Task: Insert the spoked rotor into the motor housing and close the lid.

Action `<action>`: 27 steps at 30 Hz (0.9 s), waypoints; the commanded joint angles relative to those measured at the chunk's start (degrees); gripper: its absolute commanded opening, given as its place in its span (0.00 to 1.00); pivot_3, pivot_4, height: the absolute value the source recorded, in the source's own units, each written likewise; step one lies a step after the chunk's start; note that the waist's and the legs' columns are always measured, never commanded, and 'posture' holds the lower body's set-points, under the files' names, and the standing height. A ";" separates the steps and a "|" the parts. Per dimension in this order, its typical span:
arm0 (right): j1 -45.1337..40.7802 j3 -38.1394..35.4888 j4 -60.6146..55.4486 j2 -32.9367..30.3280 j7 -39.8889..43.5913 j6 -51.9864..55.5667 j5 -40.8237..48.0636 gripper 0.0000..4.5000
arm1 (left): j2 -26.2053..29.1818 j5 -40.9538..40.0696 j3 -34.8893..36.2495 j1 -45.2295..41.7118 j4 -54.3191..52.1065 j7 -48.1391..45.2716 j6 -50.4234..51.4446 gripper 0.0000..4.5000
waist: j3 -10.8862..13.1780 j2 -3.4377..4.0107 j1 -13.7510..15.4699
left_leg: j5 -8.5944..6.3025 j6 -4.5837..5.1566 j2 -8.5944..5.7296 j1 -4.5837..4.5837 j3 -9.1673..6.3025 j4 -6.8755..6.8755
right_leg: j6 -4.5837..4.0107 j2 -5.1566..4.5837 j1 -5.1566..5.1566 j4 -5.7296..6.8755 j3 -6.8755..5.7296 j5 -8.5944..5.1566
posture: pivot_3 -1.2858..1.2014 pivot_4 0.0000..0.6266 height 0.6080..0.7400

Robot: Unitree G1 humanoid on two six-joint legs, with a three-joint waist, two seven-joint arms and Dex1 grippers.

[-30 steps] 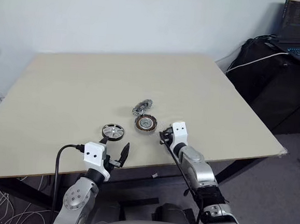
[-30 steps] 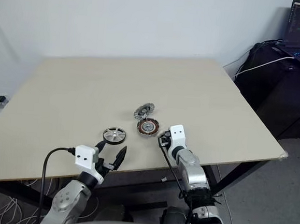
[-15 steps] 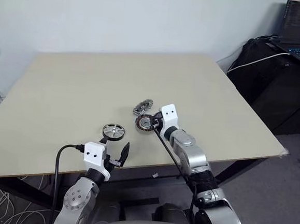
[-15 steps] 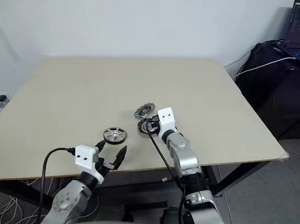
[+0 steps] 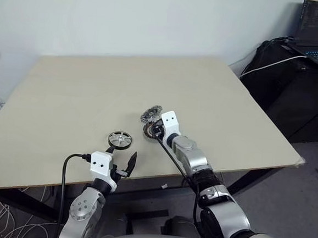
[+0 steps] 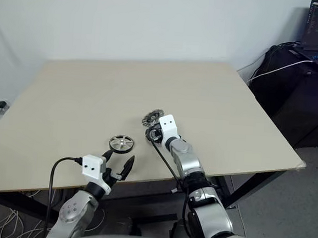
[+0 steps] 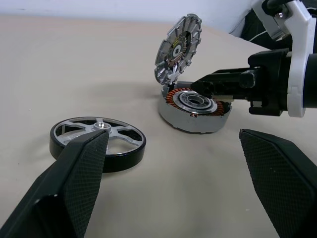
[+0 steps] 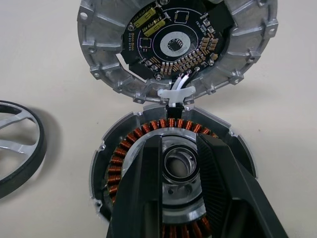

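At the centre of the head view, on a tan table point(image 5: 232, 102), the right gripper point(image 8: 179, 163) hovers over the motor housing point(image 7: 195, 110), its fingers narrowly parted around the silver hub and holding nothing; the lid point(image 7: 178, 48) stands tilted open just behind. The spoked rotor point(image 7: 97, 144) lies flat at lower left, before the wide-open, empty left gripper point(image 5: 121, 161). Judging by this, the housing is not yet being steadied; next the rotor must be grasped by its rim and carried over.
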 commanded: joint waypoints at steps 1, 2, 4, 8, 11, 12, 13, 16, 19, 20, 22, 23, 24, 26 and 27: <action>-2.48 -0.62 1.51 0.49 -0.19 -2.42 -0.26 0.15 | -0.19 0.40 0.19 -0.47 -1.07 -0.15 -1.43 1.00 | 0.00 0.00 -0.04 | 0.00 0.00 0.00 0.00 0.00 0.00 | 0.00 0.00 0.00 0.00 0.00 0.00 | 0.52 0.00 1.00; -2.82 -0.67 2.24 0.53 -0.18 -2.70 -0.34 0.15 | -0.21 0.46 0.10 -0.30 -1.59 -0.01 -1.20 1.00 | 0.00 0.00 -0.07 | 0.00 0.00 0.00 0.00 0.01 -0.01 | 0.00 0.00 -0.01 0.00 0.01 0.00 | 0.52 0.00 1.00; -3.29 -0.78 3.28 0.59 -0.16 -3.20 -0.40 0.15 | -0.22 0.52 -0.01 -0.08 -2.26 0.14 -0.90 1.00 | 0.00 0.00 -0.09 | 0.00 0.00 0.00 0.00 0.01 -0.01 | -0.01 0.00 -0.01 0.00 0.01 0.00 | 0.52 0.00 1.00; -4.39 -1.01 5.39 0.81 -0.20 -3.86 -0.45 0.15 | -0.07 0.39 -0.07 0.76 -4.06 0.31 -0.26 1.00 | 0.00 0.00 -0.19 | -0.01 -0.01 0.00 0.00 0.01 -0.01 | 0.00 0.00 -0.01 0.00 0.01 0.00 | 0.52 0.00 1.00; -5.16 -1.23 6.85 1.01 -0.30 -4.30 -0.48 0.15 | 0.29 -0.09 0.46 1.16 -4.26 -0.08 -0.33 1.00 | 0.01 0.02 -0.25 | -0.06 -0.11 0.01 0.00 0.01 -0.01 | 0.00 0.00 -0.01 0.01 0.01 0.00 | 0.52 0.00 1.00; -5.40 -1.28 7.29 1.08 -0.28 -4.38 -0.48 0.15 | 0.48 -0.38 0.81 1.25 -3.94 -0.36 -0.60 1.00 | 0.02 0.02 -0.26 | -0.07 -0.13 0.01 0.00 0.00 -0.01 | 0.00 0.00 -0.01 0.01 0.01 0.00 | 0.52 0.00 1.00; -5.65 -1.30 7.73 1.17 -0.30 -4.49 -0.49 0.15 | 0.69 -0.70 1.20 1.36 -3.48 -0.70 -0.97 1.00 | 0.01 0.02 -0.30 | -0.07 -0.13 0.01 0.00 0.00 -0.01 | 0.00 0.00 -0.01 0.01 0.01 0.00 | 0.52 0.00 1.00; -6.23 -1.36 8.76 1.41 -0.05 -4.70 -0.38 0.15 | 0.97 -1.22 1.87 1.63 -2.76 -1.37 -1.60 1.00 | 0.02 0.02 -0.42 | -0.05 -0.10 0.01 0.00 0.01 -0.02 | 0.00 0.00 -0.02 0.01 0.01 0.00 | 0.52 0.00 1.00; -6.53 -1.44 9.15 1.75 0.47 -4.70 -0.07 0.15 | 1.03 -1.62 2.58 2.04 -1.88 -2.26 -2.41 1.00 | 0.02 0.03 -0.45 | -0.04 -0.08 0.01 0.00 0.01 -0.02 | -0.01 0.00 -0.01 0.00 0.01 0.00 | 0.52 0.00 1.00; -6.47 -1.36 9.03 1.83 0.67 -4.64 -0.07 0.15 | 1.05 -1.73 2.82 2.12 -1.24 -2.60 -2.92 1.00 | 0.02 0.03 -0.46 | -0.04 -0.08 0.01 0.00 0.01 -0.02 | 0.00 0.00 -0.01 0.00 0.01 0.00 | 0.52 0.00 1.00; -6.16 -1.14 8.66 1.96 1.06 -4.44 -0.12 0.15 | 0.96 -1.78 3.07 2.26 -0.27 -3.06 -3.78 1.00 | 0.02 0.03 -0.46 | -0.05 -0.10 0.01 0.00 0.01 -0.02 | 0.00 0.00 -0.01 0.00 0.01 0.00 | 0.52 0.00 1.00; -5.96 -1.04 8.46 2.00 1.24 -4.31 -0.14 0.15 | 0.86 -1.78 3.14 2.32 0.02 -3.24 -4.06 1.00 | 0.02 0.03 -0.46 | -0.05 -0.10 0.01 0.00 0.01 -0.02 | 0.00 0.00 -0.01 0.00 0.01 0.00 | 0.52 0.00 1.00; -5.78 -1.00 8.35 2.04 1.35 -4.21 -0.17 0.15 | 0.74 -1.75 3.15 2.35 0.22 -3.35 -4.27 1.00 | 0.03 0.04 -0.46 | -0.05 -0.10 0.01 0.00 0.01 -0.02 | 0.00 0.00 -0.01 0.00 0.01 0.00 | 0.52 0.00 1.00; -5.51 -0.93 8.19 2.09 1.51 -4.10 -0.29 0.32 | 0.50 -1.65 3.08 2.45 0.35 -3.45 -4.51 1.00 | 0.03 0.04 -0.45 | -0.05 -0.10 0.01 0.00 0.01 -0.02 | 0.00 0.00 -0.01 0.00 0.01 0.00 | 0.52 0.00 1.00; -5.39 -0.90 8.08 2.11 1.62 -4.00 -0.32 0.39 | 0.39 -1.56 2.98 2.52 0.26 -3.44 -4.53 1.00 | 0.03 0.04 -0.46 | -0.05 -0.10 0.01 0.00 0.01 -0.02 | 0.00 0.00 -0.01 0.00 0.01 0.00 | 0.52 0.00 1.00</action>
